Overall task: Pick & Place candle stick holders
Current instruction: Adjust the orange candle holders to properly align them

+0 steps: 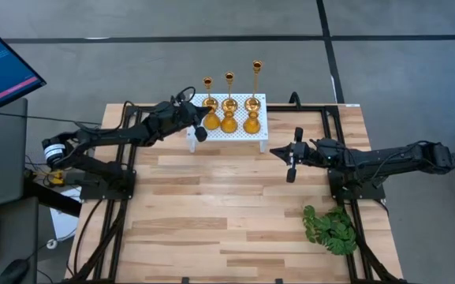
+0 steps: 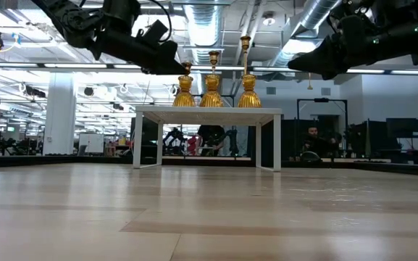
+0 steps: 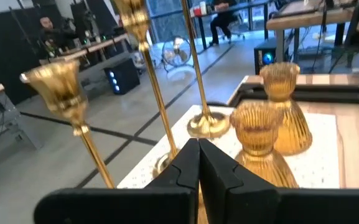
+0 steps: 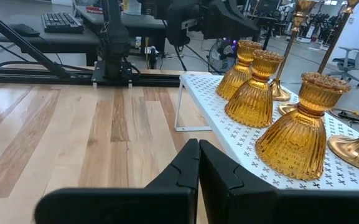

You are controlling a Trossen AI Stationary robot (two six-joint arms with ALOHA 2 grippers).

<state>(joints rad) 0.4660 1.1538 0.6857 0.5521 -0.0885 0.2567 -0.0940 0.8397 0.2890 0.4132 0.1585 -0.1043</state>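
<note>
Closed, empty right gripper [image 4: 198,163] facing squat amber holders [image 4: 294,134]: ribbed, glassy, probably slippery, fragile; narrow necks are inviting grasping.

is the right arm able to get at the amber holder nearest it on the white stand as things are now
Probably yes. The right gripper hangs shut just off the white stand's right end, and the nearest amber holder stands at that end with bare table between. The fingers would have to open first.
</note>
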